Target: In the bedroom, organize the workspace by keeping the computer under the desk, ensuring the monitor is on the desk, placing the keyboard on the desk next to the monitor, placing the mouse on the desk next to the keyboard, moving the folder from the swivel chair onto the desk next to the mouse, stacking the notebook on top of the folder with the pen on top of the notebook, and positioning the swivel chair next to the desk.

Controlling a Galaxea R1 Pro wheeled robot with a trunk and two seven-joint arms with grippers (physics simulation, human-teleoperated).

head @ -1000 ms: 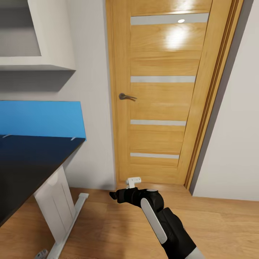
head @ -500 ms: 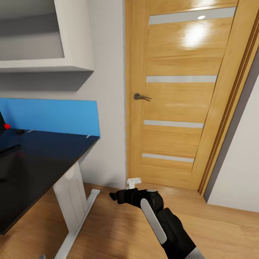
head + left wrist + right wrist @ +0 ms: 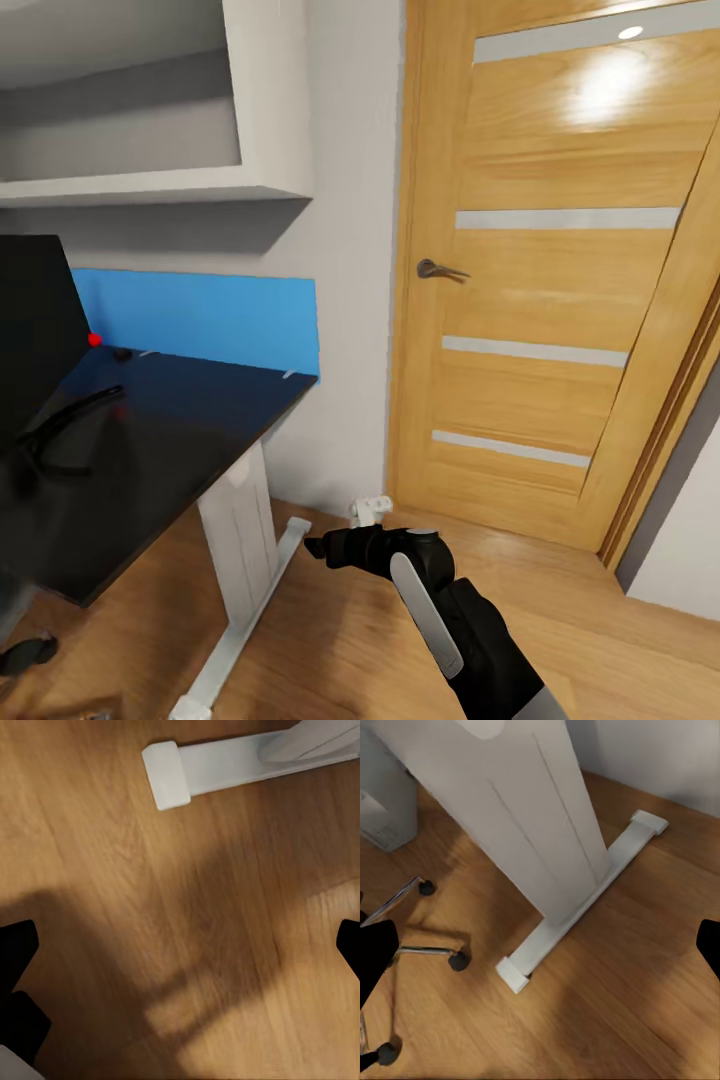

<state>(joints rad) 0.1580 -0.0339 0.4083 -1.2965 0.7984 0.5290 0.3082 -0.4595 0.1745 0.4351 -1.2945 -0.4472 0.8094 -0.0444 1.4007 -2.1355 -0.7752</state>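
- The desk [image 3: 170, 420] stands at the left of the head view, with a shiny black top, a white leg and a blue back panel [image 3: 200, 318] against the grey wall.
- The monitor [image 3: 35, 330] sits on the desk at the far left — its black screen has a red dot at the lower corner, and its curved black stand rests on the top.
- A tiny dark lump lies on the desk near the blue panel, just beside the red dot; it is too small to tell what it is.
- A white shelf [image 3: 160, 185] hangs on the wall above the desk.
- A wooden door [image 3: 560, 280] with a metal handle [image 3: 438, 269] stands to the right of the desk, and it is closed.
- The right arm [image 3: 450, 610] reaches out low over the wood floor [image 3: 330, 640], with the right claw [image 3: 318, 548] pointing toward the desk leg.
- In the right wrist view the right claw's two black fingertips [image 3: 375, 952] sit far apart at the edges — it is open and holds nothing.
- That view looks at the white desk leg [image 3: 517, 825] and its long foot on the floor.
- The computer [image 3: 386, 802], a pale box, stands under the desk behind the leg.
- The chair's shiny base [image 3: 412, 945] with black wheels is on the floor near the desk foot.
- In the left wrist view the left claw's fingertips [image 3: 16, 945] are also wide apart, empty, above the floor near the end of the desk foot [image 3: 169, 774].
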